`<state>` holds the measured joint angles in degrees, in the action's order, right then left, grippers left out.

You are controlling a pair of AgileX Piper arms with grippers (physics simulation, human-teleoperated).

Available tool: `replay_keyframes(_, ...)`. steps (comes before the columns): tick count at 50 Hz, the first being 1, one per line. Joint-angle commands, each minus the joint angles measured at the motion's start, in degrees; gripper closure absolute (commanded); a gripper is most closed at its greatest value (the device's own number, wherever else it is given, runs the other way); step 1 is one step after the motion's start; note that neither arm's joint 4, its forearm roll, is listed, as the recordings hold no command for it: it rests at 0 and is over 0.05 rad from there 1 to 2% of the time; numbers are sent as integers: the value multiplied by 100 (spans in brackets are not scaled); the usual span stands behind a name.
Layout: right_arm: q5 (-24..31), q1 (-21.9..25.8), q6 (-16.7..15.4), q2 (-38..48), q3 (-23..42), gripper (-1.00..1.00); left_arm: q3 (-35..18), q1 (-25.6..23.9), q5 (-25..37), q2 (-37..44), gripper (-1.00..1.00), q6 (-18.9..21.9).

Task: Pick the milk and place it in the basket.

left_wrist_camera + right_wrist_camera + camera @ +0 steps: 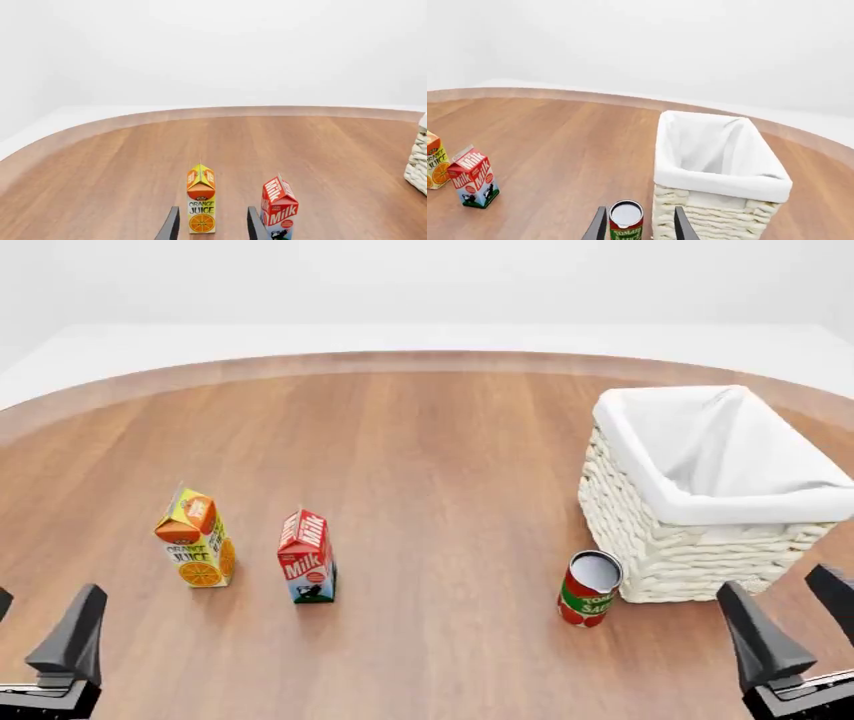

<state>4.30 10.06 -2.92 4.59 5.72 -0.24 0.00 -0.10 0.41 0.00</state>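
Note:
The milk (307,560) is a small gable-top carton with a red top. It stands upright on the wooden table at the front left, with an orange juice carton (196,540) just to its left. The basket (694,550), white wicker with a white cloth liner, stands at the right with nothing visible inside. My left gripper (38,625) hovers open at the near left edge, short of both cartons. In the left wrist view the milk (279,207) lies just outside one finger, and the juice (201,205) lines up between the fingers. My right gripper (790,612) is open near the basket's front corner.
A red tomato can (589,588) stands upright just left of the basket's front corner. In the right wrist view the can (626,220) sits between the open fingers, beyond their tips. The table's curved far edge (427,358) meets a white floor.

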Motion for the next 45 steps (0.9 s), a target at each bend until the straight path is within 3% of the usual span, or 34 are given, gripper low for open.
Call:
replay_keyframes(1, 189, 714, -108, 190, 140, -100, 0, 0, 0, 1, -100, 0)
replay_keyframes(12, 58, 929, -102, 381, 81, -100, 0, 0, 0, 1, -100, 0)
replay_keyframes(21, -646, 1155, -32, 1156, 72, -100, 0, 0, 0, 1, -100, 0)
replay_keyframes(32, -1249, 1462, 74, 2271, 448, -100, 0, 0, 0, 1, -100, 0)
replay_keyframes(38, -1252, 1606, 252, 2648, 775, -100, 0, 0, 0, 1, -100, 0)
replay_keyframes(45, -1244, 1761, 219, 3175, 1141, -100, 0, 0, 0, 1, -100, 0)
